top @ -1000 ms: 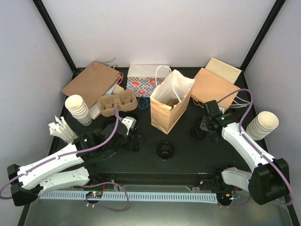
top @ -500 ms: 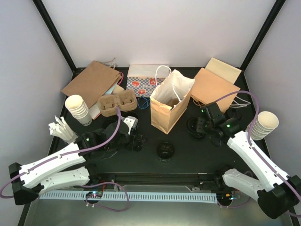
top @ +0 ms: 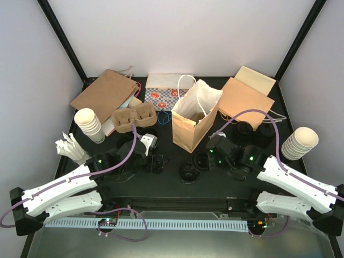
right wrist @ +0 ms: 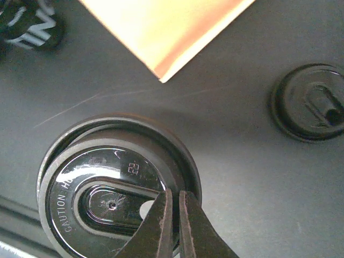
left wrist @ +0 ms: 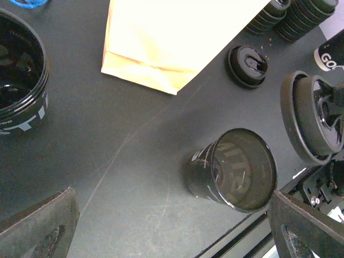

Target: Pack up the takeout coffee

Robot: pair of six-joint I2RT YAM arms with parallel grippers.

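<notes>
Right gripper [right wrist: 176, 194] was pinched together on the rim of a black lid [right wrist: 107, 209], near the middle of the desk's [top: 166, 187] front edge. Just beside it was a lidless black cup [left wrist: 236, 169]. Left gripper [left wrist: 172, 223] was spread wide apart, gripping nothing. Paper bag [top: 193, 121] was behind.

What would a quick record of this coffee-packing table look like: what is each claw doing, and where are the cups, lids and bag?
Right gripper: shut, pinching the edge of a black lid
Left gripper: wide open, holding nothing
Paper bag: upright, mouth open
Open cup: black, lidless, standing on the table next to the held lid, not yet covered
Second lidless cup: also on the table, uncovered
Loose lid: flat on the table near the bag's corner
</notes>
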